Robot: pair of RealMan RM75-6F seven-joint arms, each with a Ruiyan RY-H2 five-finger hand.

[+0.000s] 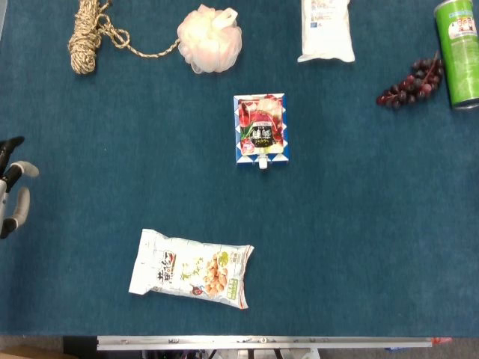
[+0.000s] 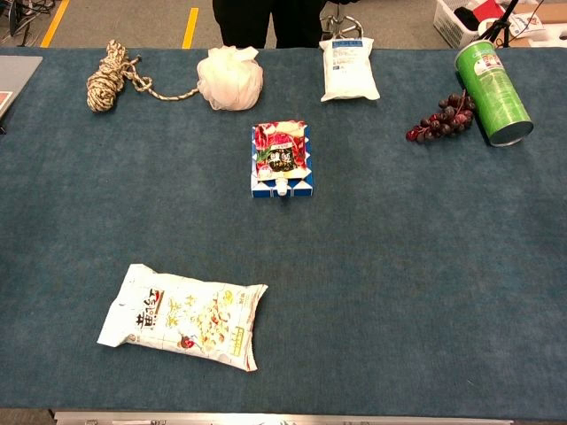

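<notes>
The snack bag [image 1: 191,269], white with printed nuts, lies flat near the near edge of the table [image 1: 359,247], left of centre, its long side slightly skewed to that edge. It touches nothing.

The left hand [image 1: 13,187] shows only in the head view, at the table's left edge, level with the space between the snack bag and the table's centre. Its fingers are spread apart and hold nothing. It is well apart from the coil of rope, which is the nearest item to it. The right hand appears in neither view.

A drink pouch [image 1: 260,129], red and white, lies flat on a blue and white patterned box at the table's centre, its spout pointing toward the near edge.

Along the far edge, from the left corner: a coil of rope [image 1: 88,36] with a loose tail running to a pale bath sponge [image 1: 210,40] just beside it; the tail reaches the sponge, though contact cannot be confirmed. Right of centre lies a white packet [image 1: 327,30]. Near the far right corner, a bunch of dark grapes [image 1: 412,82] lies just beside a green canister [image 1: 458,52] resting on its side.
</notes>
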